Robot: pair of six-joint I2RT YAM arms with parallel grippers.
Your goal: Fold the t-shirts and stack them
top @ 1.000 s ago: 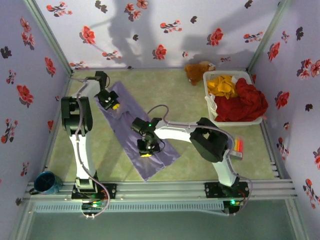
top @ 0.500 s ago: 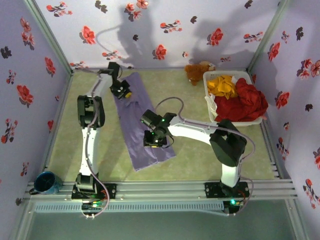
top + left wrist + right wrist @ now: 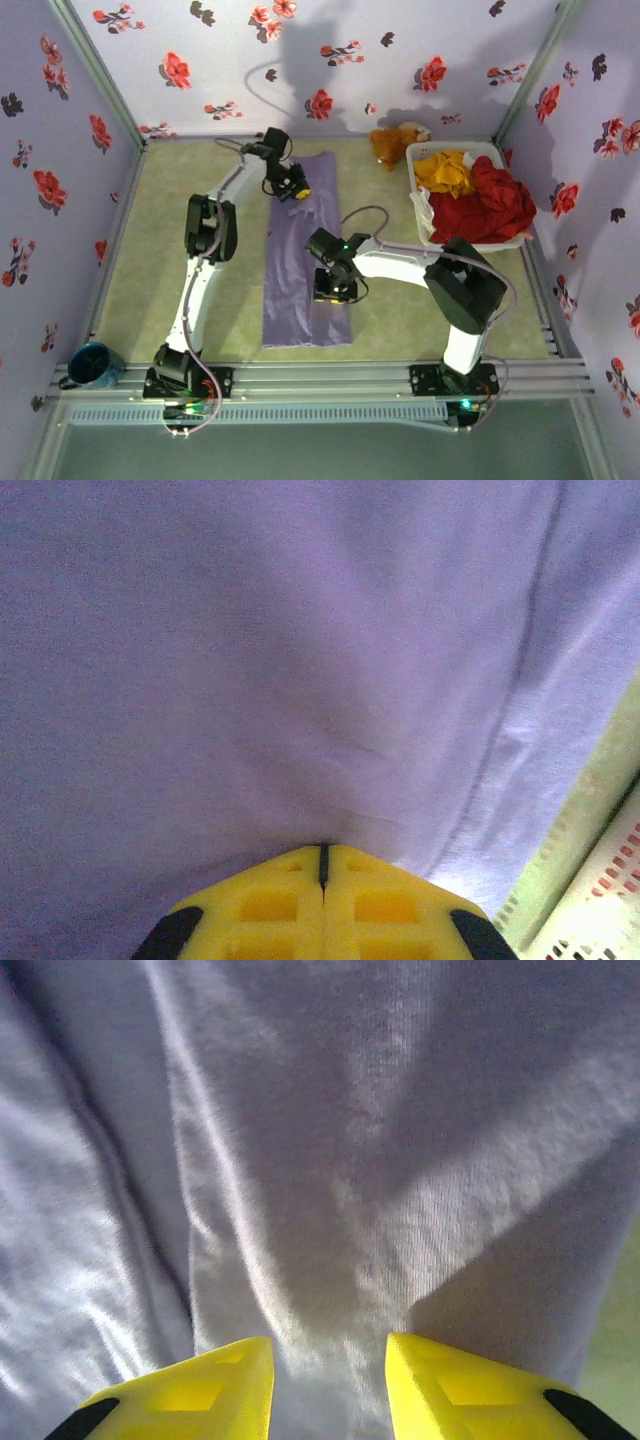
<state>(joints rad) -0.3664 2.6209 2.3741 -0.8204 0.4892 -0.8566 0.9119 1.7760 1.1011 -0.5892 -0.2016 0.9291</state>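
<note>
The lavender t-shirt (image 3: pixel 290 290) lies as a long narrow strip down the middle of the green table, running from the back to near the front. My left gripper (image 3: pixel 297 190) is at its far end, and its yellow jaws (image 3: pixel 323 848) are shut on the lavender cloth (image 3: pixel 300 660). My right gripper (image 3: pixel 335 293) sits on the strip's right side, its fingers (image 3: pixel 200 1390) open over a raised fold of the cloth (image 3: pixel 330 1260). A red t-shirt (image 3: pixel 490 205) and an orange-yellow one (image 3: pixel 445 172) are heaped in the basket.
The white plastic basket (image 3: pixel 480 243) stands at the back right, and its lattice wall (image 3: pixel 600 920) is well to the right of my left gripper. A brown plush toy (image 3: pixel 395 140) lies left of it. A blue cup (image 3: pixel 92 363) sits on the front left rail.
Both grippers have swung to the right with the lavender t-shirt. It has turned from a diagonal lie to nearly straight front to back, nearer the basket.
</note>
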